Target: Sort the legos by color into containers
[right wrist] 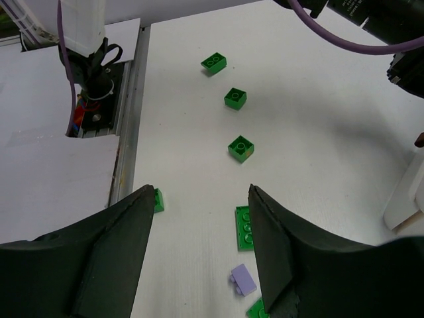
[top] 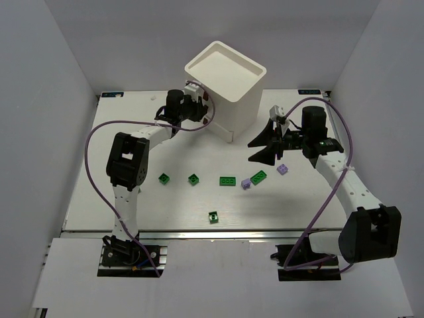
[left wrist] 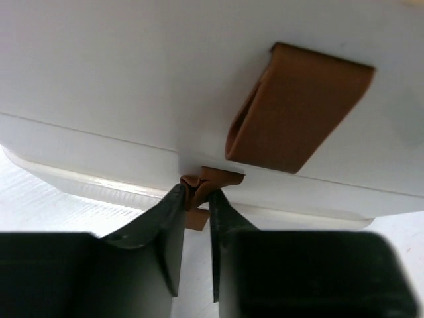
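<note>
The white cabinet (top: 225,79) with its drawers stands at the back centre. My left gripper (top: 205,111) is at its front face, shut on the small red-brown pull (left wrist: 213,177) of a lower drawer (left wrist: 99,179); my left gripper (left wrist: 197,193) pinches it between both fingers. A larger pull (left wrist: 298,109) sits on the drawer above. Dark green legos (top: 164,177) (top: 193,179) (top: 228,181) (top: 259,177) (top: 213,216) and lavender legos (top: 246,183) (top: 283,169) lie on the table. My right gripper (top: 263,149) is open and empty above them; in its wrist view, my right gripper (right wrist: 199,192) has a green plate (right wrist: 244,227) and a lavender lego (right wrist: 243,279) below it.
White walls enclose the table on the left, back and right. The table's near edge and the arm base with its cables (right wrist: 93,73) show in the right wrist view. The cabinet's corner (right wrist: 405,202) is at that view's right edge.
</note>
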{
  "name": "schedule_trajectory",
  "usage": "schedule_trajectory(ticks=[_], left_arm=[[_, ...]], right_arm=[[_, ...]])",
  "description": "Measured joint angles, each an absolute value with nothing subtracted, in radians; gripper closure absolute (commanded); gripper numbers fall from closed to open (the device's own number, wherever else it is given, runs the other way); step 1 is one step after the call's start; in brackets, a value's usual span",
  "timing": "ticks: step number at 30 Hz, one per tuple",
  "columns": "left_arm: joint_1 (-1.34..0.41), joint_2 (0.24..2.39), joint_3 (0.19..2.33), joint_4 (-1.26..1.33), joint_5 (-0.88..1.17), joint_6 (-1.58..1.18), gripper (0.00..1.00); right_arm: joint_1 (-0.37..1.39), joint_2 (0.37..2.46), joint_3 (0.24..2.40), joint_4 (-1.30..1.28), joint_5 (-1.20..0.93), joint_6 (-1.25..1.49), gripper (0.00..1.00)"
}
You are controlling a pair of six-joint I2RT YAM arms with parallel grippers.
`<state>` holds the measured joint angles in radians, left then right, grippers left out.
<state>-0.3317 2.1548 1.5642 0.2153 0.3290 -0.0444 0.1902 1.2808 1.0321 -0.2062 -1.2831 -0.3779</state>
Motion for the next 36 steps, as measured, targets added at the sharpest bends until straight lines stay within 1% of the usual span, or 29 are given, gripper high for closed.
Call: schedule_trajectory(ticks=[2,3,5,6,9,17,30,36], left_arm=[[-0.331,2.155,1.564,0.219,0.331,-0.05,0.79],[-0.331,2.155,1.565,0.222,0.33,-0.053,0.84],[-0.331,2.155,1.567,0.225,0.333,-0.059,0.89],[-0.331,2.155,1.567,0.226,0.334,-0.061,0.95],[-0.331,2.155,1.564,0.234,0.334,-0.067,1.0],[-0.331,2.1,1.452,0.329,0.332,-0.07,1.0],[-0.313,1.856,1.182,0.367,0.275,-0.067,1.0],[-0.31,1.763,1.077,0.364,0.236,-0.064,1.0]], right_arm=[[0.189,1.287,1.032,-0.208,-1.283,-0.382,0.36],[0.189,1.29,1.032,-0.211,-1.283,-0.387,0.36],[0.189,1.296,1.032,-0.224,-1.283,-0.406,0.36],[0.189,1.298,1.032,-0.239,-1.283,-0.419,0.36],[0.189,1.304,1.032,-0.287,-1.281,-0.471,0.37],[0.189,1.308,1.032,-0.395,-1.261,-0.579,0.37],[0.191,1.331,1.032,-0.508,-1.232,-0.695,0.36],[0.206,1.355,1.032,-0.59,-1.174,-0.779,0.36]])
